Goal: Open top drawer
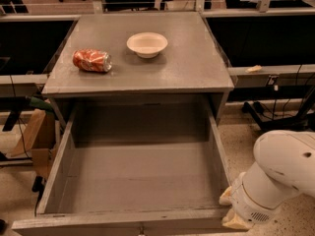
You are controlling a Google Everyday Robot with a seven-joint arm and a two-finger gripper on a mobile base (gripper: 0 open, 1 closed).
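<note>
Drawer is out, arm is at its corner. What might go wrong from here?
The top drawer looks nearly fully extended; more pulling may bring it right out. The gripper sits by its front right corner, so a careless retreat might jolt it, possibly rolling the can lying on its side.
</note>
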